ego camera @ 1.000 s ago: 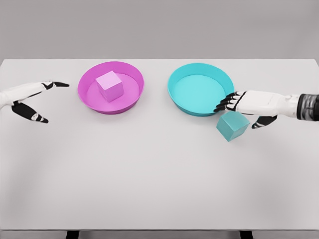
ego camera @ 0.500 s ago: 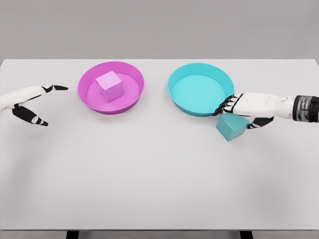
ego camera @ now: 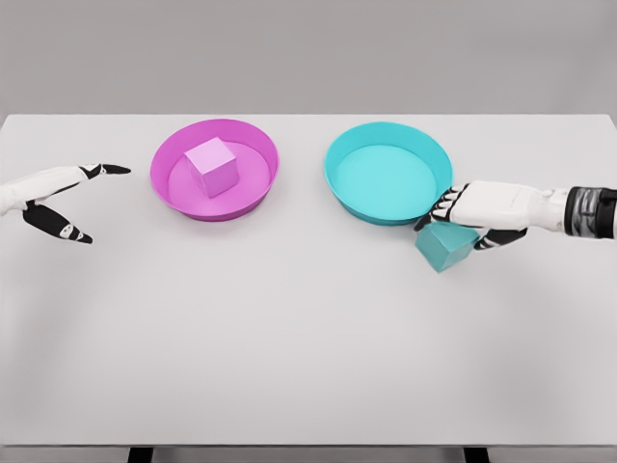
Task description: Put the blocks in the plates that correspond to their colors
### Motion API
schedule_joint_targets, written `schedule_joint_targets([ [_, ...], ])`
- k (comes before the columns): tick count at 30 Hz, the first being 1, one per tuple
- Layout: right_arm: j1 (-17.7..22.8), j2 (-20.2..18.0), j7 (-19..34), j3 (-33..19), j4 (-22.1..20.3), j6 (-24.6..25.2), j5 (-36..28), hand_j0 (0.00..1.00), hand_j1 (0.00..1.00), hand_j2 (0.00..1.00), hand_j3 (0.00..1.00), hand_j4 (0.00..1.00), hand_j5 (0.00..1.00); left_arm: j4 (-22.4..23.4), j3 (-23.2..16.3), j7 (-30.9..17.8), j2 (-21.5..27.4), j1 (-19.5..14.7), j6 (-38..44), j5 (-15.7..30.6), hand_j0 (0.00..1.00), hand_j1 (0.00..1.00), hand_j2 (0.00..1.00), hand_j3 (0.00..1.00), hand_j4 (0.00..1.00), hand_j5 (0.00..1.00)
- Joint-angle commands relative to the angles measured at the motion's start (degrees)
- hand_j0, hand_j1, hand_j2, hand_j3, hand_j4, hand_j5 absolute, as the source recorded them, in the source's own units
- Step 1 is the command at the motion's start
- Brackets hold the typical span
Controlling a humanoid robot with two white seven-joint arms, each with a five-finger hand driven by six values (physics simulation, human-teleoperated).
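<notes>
Half done: pink block (ego camera: 213,166) sits in pink plate (ego camera: 214,170); right robot hand (ego camera: 461,218) clasps teal block (ego camera: 444,246) just outside teal plate (ego camera: 388,173), near its lower right rim, not yet in; left robot hand (ego camera: 58,196) idles, fingers spread, left of the pink plate.

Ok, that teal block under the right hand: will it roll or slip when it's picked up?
The teal block looks like a flat-faced, rigid cube, so it probably won't roll or flex. It sits tilted beside the teal plate, so it may pivot. The right hand covers its top; whether it is grasped is unclear.
</notes>
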Motion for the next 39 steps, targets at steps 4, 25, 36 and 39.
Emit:
schedule_joint_targets([
  [4,0.0,0.0,0.0,-0.5,-0.5,0.1,-0.3,0.71,0.71,0.71,0.71,0.71,0.71,0.0,0.0,0.0,0.1,0.0,0.1,0.4,1.00,1.00,1.00,1.00,1.00,1.00],
  [25,-0.3,-0.1,0.0,-1.3,-7.1,0.1,-0.4,0.62,0.62,0.62,0.62,0.62,0.62,0.8,0.1,0.0,0.2,0.0,0.1,0.4,1.00,1.00,1.00,1.00,1.00,1.00],
  [36,-0.6,-0.5,0.0,-4.3,-9.1,0.1,-0.6,0.62,0.62,0.62,0.62,0.62,0.62,0.9,0.1,0.0,0.2,0.0,0.1,0.4,1.00,1.00,1.00,1.00,1.00,1.00],
  [39,-0.6,-0.6,0.0,-5.6,-9.8,0.1,-0.8,0.62,0.62,0.62,0.62,0.62,0.62,0.9,0.1,0.0,0.2,0.0,0.1,0.4,1.00,1.00,1.00,1.00,1.00,1.00],
])
